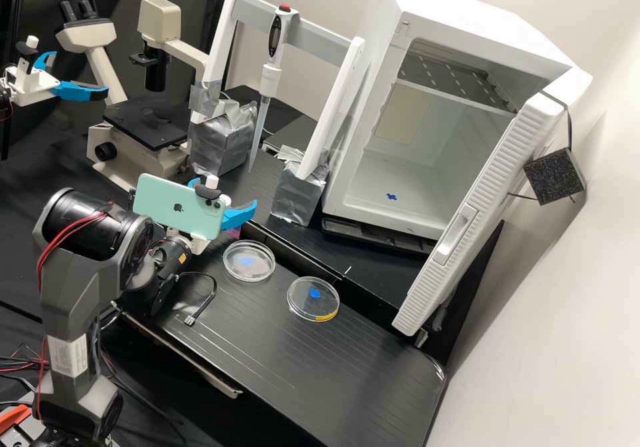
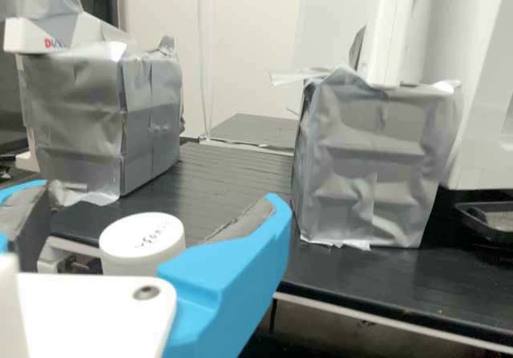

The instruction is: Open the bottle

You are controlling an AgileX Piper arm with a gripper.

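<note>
The bottle has a white, handwritten cap, located at the left part of the table. The cap lies between the blue fingers of the end effector, which are closed; a gap separates it from one finger, and contact with the other cannot be determined. A mint-green phone partly covers the end effector. Two clear round dishes rest to the right, apart. Farther off, a pipette hangs upright between two tape-wrapped blocks. A microscope occupies the far left; a white cabinet, door open, the far right.
</note>
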